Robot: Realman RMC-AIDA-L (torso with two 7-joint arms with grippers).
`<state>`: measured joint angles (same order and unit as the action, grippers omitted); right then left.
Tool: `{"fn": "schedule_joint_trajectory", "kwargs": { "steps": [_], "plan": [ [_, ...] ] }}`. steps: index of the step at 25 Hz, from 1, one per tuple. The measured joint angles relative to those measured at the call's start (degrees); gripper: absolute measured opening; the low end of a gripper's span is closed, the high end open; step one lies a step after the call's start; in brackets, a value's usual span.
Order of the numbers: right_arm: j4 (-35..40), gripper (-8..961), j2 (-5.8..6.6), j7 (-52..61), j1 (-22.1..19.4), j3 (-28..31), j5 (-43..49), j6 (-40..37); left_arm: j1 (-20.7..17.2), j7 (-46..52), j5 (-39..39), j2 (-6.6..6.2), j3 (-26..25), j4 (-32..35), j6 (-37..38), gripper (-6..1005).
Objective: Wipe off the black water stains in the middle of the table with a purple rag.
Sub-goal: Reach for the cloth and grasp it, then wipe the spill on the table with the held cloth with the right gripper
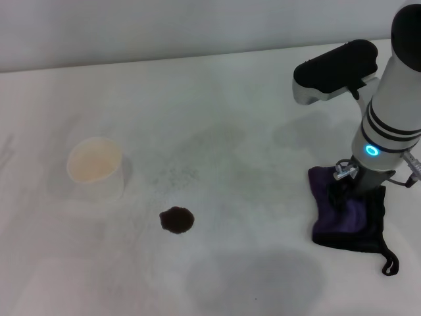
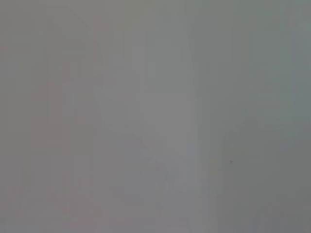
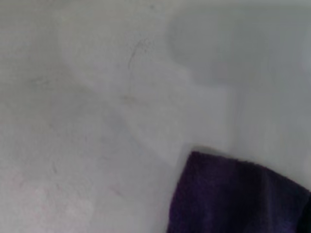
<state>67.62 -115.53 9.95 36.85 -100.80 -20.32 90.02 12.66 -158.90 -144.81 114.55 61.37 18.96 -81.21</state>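
The black water stain is a small dark roundish blot on the white table, near the middle front. The purple rag lies crumpled at the right, its black loop trailing towards the front. My right gripper reaches straight down onto the rag's far part and touches it. In the right wrist view a corner of the rag lies on bare table. The stain is well to the left of the rag and gripper. My left gripper does not show; the left wrist view is plain grey.
A pale, empty-looking paper cup stands at the left, a little behind and left of the stain. Faint grey smears mark the table between the cup and the rag. The table's far edge runs straight across the back.
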Motion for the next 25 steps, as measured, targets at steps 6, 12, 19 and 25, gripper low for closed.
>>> {"fn": "schedule_joint_trajectory", "kwargs": {
  "steps": [6,12,19,25],
  "plan": [
    [-0.53,349,0.0,-0.01,0.07,-0.01,0.11,-0.15,0.0,0.0,-0.03,-0.24,0.05,0.02,0.0,876],
    [-1.25,208,0.04,0.25,0.19,-0.32,0.73,-0.3,0.0,0.0,-0.03,-0.29,-0.19,0.03,0.0,877],
    [3.99,72,-0.66,1.35,1.07,-2.9,-2.73,-0.17,0.0,0.0,-0.03,-0.3,-0.27,0.19,-0.01,877],
    [4.53,49,-0.65,5.36,6.72,-10.82,-11.03,-3.84,-0.2,0.0,-0.03,-0.29,0.03,0.64,-0.25,876]
  ]
}}
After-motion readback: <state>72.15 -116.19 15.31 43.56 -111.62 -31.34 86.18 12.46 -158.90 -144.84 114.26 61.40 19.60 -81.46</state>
